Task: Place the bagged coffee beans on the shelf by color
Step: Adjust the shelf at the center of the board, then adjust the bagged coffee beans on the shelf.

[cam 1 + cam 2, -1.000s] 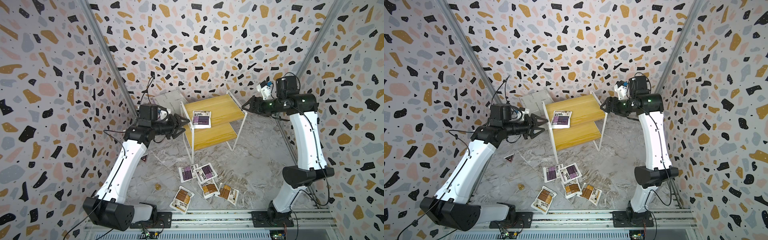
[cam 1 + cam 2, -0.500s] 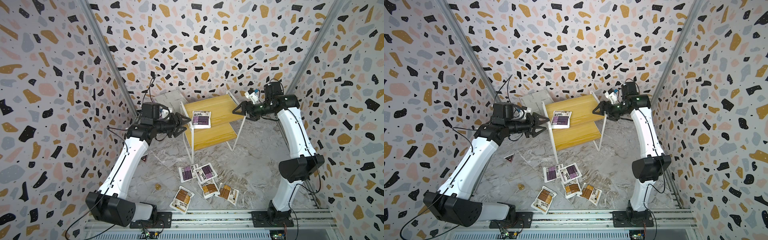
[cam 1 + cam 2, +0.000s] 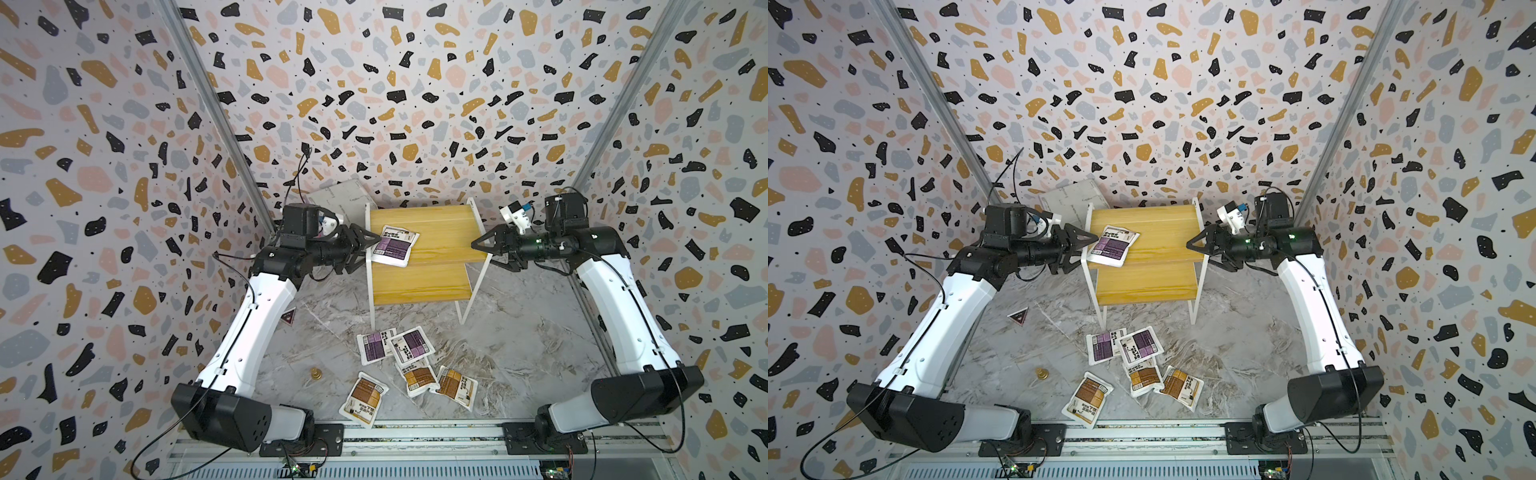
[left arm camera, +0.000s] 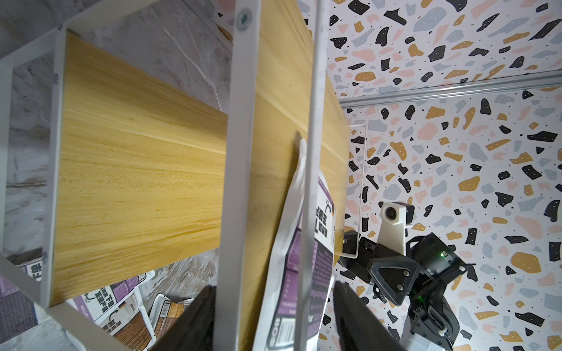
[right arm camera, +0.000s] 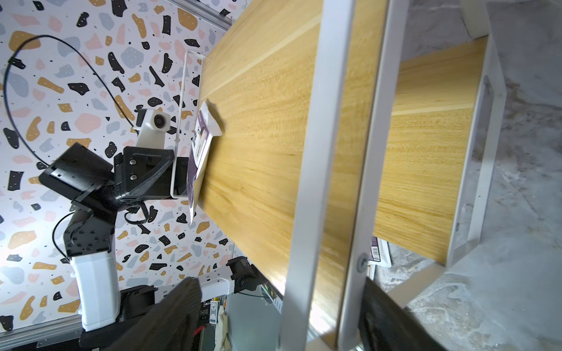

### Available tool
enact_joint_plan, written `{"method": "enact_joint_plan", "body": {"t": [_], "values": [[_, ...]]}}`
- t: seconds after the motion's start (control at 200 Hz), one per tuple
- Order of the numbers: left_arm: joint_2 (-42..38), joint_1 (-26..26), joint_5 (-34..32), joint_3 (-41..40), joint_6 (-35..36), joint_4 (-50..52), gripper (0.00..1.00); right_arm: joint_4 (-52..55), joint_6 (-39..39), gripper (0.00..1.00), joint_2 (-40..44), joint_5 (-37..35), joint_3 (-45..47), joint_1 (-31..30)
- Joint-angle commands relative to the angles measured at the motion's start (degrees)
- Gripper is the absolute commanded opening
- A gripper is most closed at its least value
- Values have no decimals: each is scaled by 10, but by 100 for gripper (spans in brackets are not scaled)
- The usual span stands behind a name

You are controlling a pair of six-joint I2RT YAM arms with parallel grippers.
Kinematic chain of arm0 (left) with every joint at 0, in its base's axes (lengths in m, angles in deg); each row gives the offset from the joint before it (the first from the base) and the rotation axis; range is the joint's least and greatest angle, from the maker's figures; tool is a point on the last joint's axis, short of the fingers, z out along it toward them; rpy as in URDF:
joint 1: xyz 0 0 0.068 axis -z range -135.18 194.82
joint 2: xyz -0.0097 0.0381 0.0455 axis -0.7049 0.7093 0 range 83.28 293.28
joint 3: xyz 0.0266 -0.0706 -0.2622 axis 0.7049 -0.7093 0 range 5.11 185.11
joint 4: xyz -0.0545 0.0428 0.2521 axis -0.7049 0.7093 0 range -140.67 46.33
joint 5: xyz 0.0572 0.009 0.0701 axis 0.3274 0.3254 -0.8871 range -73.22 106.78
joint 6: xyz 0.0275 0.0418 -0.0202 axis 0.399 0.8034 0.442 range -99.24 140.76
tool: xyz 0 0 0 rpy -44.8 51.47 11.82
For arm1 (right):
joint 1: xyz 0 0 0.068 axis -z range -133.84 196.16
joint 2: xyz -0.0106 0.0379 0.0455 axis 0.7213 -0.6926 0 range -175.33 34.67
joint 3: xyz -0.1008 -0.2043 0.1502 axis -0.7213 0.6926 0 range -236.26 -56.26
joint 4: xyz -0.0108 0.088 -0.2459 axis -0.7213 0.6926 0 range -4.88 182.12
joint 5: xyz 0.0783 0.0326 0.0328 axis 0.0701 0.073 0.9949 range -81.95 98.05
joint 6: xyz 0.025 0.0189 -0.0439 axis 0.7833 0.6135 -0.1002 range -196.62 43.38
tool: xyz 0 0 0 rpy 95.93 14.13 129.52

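The shelf (image 3: 428,226) stands at the back middle. One purple-labelled bag of the bagged coffee beans (image 3: 392,246) (image 3: 1112,246) lies on its top board, overhanging the left edge. My left gripper (image 3: 369,251) (image 4: 273,287) is open, its jaws wide on either side of that bag's edge (image 4: 319,243) and the white frame. My right gripper (image 3: 484,254) (image 5: 279,281) is open and holds nothing, straddling the shelf's right frame bar. On the floor in front lie two purple bags (image 3: 376,348) (image 3: 412,344) and three brown ones (image 3: 420,376) (image 3: 455,386) (image 3: 365,399).
A grey-white box (image 3: 338,195) leans against the back wall behind the shelf's left corner. A small brass piece (image 3: 316,372) and a dark triangular sticker (image 3: 288,318) lie on the marble floor at the left. A metal rail (image 3: 415,432) runs along the front edge.
My right gripper has moved toward the front at the shelf's right edge, and the shelf's right side has swung forward with it, so the shelf now stands square. The left gripper has barely moved; the purple bag has turned clockwise and shifted a little left and forward with the shelf.
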Motion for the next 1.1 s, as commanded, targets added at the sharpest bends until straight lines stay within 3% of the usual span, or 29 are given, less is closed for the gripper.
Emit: {"method": "enact_joint_plan", "body": {"t": [0.0,0.11,0.265,0.335,0.466,0.576,0.686,0.811,0.921,1.091], "values": [[-6,1,-7,34,30,5,63,-61,35,84,48,33,12,-5],[-11,1,-28,49,51,37,63,14,-7,84,52,-19,-32,-6],[-18,1,-45,65,68,60,64,178,-74,83,24,-223,-187,-5],[-22,0,-58,77,75,74,64,203,-84,83,12,-260,-244,-5],[-28,0,-87,107,114,105,67,198,-71,81,-15,-214,-313,-19],[-34,0,-110,130,133,127,69,179,-56,80,-44,-160,-351,-71],[-51,0,-146,144,149,145,73,154,-29,79,-75,-100,-356,-124],[-82,0,-184,144,158,157,76,146,-20,79,-105,-80,-356,-173],[-122,0,-194,112,160,154,78,148,-21,79,-128,-78,-354,-207],[-193,0,-155,2,107,100,79,142,-21,79,-161,-76,-348,-242]]}}
